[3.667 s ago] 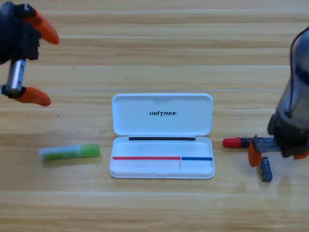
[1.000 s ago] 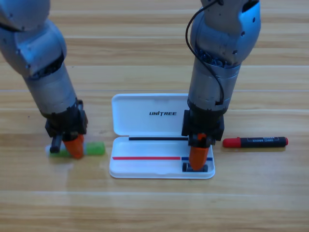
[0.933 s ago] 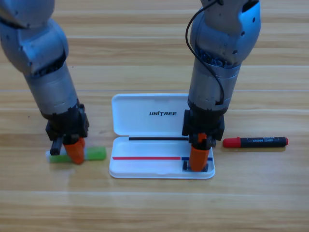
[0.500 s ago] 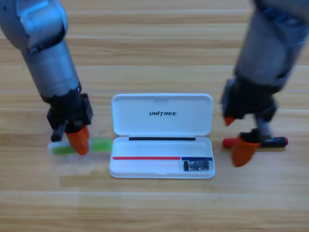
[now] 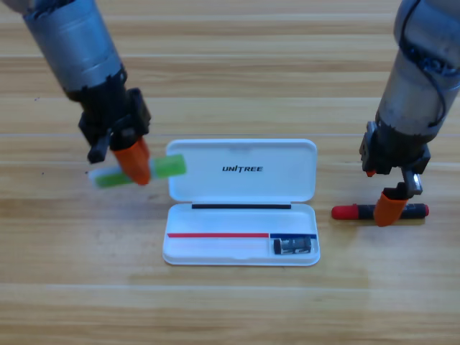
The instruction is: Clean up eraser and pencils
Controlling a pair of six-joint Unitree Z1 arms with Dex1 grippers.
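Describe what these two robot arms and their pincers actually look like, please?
Both arms are thick, rounded grey tubes with a metallic sheen, narrowing to blocky black wrists. The left gripper and the right gripper are black, each tipped with tapered bright orange jaws. A thin black cable loops along the right arm's side. No markings show on them.

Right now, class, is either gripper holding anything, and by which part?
The left gripper holds the green pencil near its middle, lifted. The right gripper is down at the red-capped black pencil; it is open and not gripping it.
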